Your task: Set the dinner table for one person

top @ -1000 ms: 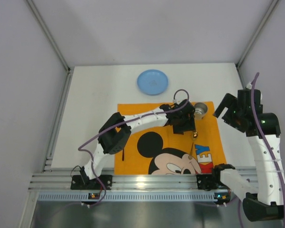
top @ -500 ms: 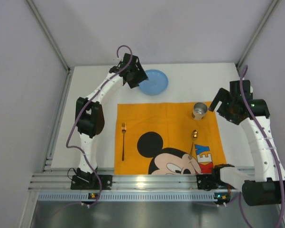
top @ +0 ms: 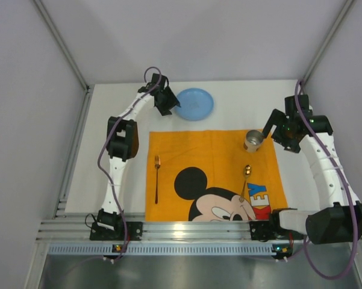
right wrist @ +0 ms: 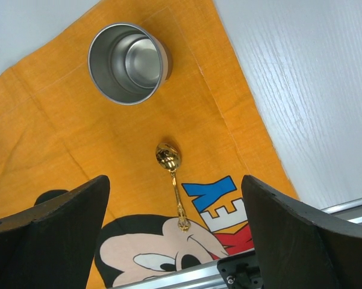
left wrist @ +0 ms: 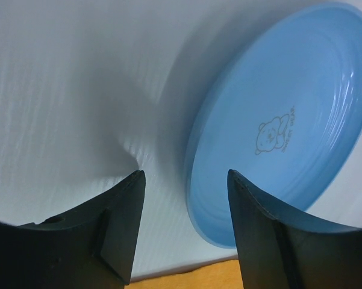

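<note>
- The white bench (top: pixel 108 156) fills the middle of the overhead view, running from the metal rail (top: pixel 187 232) at the bottom up to the back wall.
- An orange Mickey Mouse placemat (top: pixel 211 156) lies on its lower centre.
- The left gripper (top: pixel 168 106) sits at the upper left, just beside the left rim of the blue plate (top: pixel 194 103). Half a second ago it was a touch higher on that rim, and its elbow has swung in toward the placemat.
- In the left wrist view its fingers (left wrist: pixel 123 223) are spread wide and hold nothing, with the plate's rim between them.
- The right gripper (top: pixel 281 133) is at the right, near the steel cup (top: pixel 253 140). It has edged down and closer to the cup.
- Its fingers (right wrist: pixel 60 223) are also wide apart and empty.
- The cup stands upright on the placemat's upper right corner, with the gold spoon (top: pixel 246 174) below it.
- A second gold utensil (top: pixel 156 179) lies near the placemat's left edge; I cannot tell whether it is a fork or a spoon.
- Plate, cup and both utensils have not moved.
</note>
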Available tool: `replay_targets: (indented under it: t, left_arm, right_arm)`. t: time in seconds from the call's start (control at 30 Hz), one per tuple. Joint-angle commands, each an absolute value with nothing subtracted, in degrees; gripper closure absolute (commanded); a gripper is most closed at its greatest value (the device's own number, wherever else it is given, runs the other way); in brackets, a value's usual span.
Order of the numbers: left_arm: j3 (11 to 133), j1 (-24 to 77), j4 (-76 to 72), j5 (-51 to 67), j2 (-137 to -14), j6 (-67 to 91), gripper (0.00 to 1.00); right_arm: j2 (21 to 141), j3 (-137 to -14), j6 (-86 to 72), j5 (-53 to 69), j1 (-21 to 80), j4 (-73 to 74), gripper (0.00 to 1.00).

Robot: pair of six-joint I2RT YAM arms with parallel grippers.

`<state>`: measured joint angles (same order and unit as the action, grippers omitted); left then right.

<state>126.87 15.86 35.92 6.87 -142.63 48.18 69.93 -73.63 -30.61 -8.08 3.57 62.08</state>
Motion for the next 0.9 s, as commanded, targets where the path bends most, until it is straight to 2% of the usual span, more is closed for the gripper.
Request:
replay_targets:
  t: [0.0, 0.03, 0.17, 0.2, 0.27, 0.47, 0.63, 0.8, 0.87]
  left_arm:
    - [129.5, 16.2, 32.0, 11.3, -144.2, 49.1, 0.39]
    - [129.5, 16.2, 31.8, 11.7, -144.8, 49.2, 0.41]
    - [129.7, 16.2, 31.7, 12.0, -146.3, 49.6, 0.71]
    - [129.8, 16.1, 31.7, 12.0, -146.9, 49.6, 0.85]
    - [130.3, 15.9, 31.1, 12.9, -147.3, 49.5, 0.99]
    - [132.2, 13.5, 30.9, 15.3, -143.1, 47.6, 1.00]
    - [129.6, 13.4, 31.2, 20.6, -132.8, 40.9, 1.00]
    - [113.9, 14.9, 34.3, 20.7, -117.6, 32.0, 1.00]
    - [101.9, 17.0, 33.8, 19.4, -112.0, 29.7, 1.00]
  right_arm:
    - [70.1, -75.9, -29.7, -9.2, 2.9, 59.8, 0.09]
    - [70.4, -75.8, -29.6, -9.3, 3.0, 59.8, 0.09]
    - [70.9, -75.6, -29.4, -9.2, 2.9, 59.6, 0.09]
    - [70.9, -75.6, -29.4, -9.0, 3.0, 59.5, 0.09]
    - [71.2, -75.5, -29.3, -8.6, 3.0, 59.2, 0.09]
    - [71.2, -76.3, -28.8, -7.4, 3.2, 59.2, 0.09]
    - [71.3, -78.0, -28.5, -6.1, 3.4, 58.5, 0.09]
    - [70.8, -78.4, -29.0, -3.3, 3.9, 56.9, 0.09]
    - [69.9, -77.9, -29.3, -3.0, 4.0, 56.6, 0.10]
